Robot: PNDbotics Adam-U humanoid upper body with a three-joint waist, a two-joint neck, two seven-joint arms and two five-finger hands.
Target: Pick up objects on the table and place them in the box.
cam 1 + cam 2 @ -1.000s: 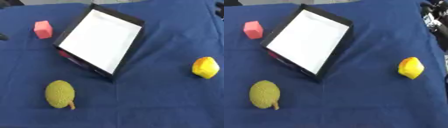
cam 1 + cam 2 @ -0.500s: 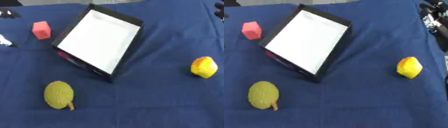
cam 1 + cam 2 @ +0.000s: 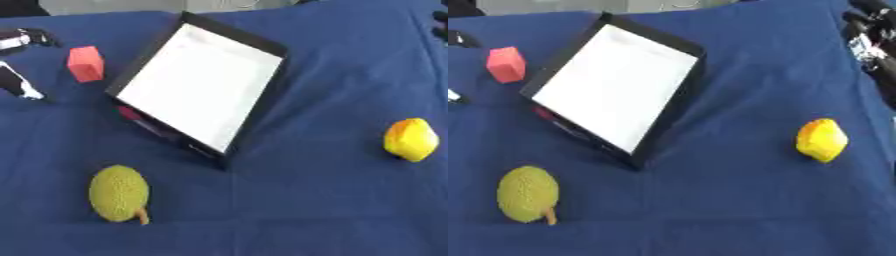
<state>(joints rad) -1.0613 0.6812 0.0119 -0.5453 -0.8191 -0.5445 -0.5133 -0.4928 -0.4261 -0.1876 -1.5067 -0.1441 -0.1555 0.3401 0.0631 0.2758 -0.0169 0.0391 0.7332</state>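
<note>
The worktop (image 3: 332,210), under a blue cloth, carries the same layout as a second ago: nothing on it has shifted, apart from a slight drift of the whole view that reads as head motion

The box (image 3: 203,86), black-walled with a white floor, lies askew in the upper middle and holds nothing yet

The green fruit (image 3: 119,193), bumpy with a short stalk, sits below the box near the lower left, well apart from either arm

The yellow fruit (image 3: 411,139) rests at the right, well apart from the box

The red block (image 3: 86,63) stands just above the box's left corner

What has changed is at the left edge: the left hand (image 3: 19,86) has come further into view, and now shows as black-and-white parts near the red block but apart from it. Its fingers hold nothing; how far they are spread I cannot tell

The right hand (image 3: 870,35) shows only as dark parts at the upper right edge, fingers not readable

My reading: the left arm is starting its approach, the red block the likeliest first pick, and all three things remain to be boxed
</note>
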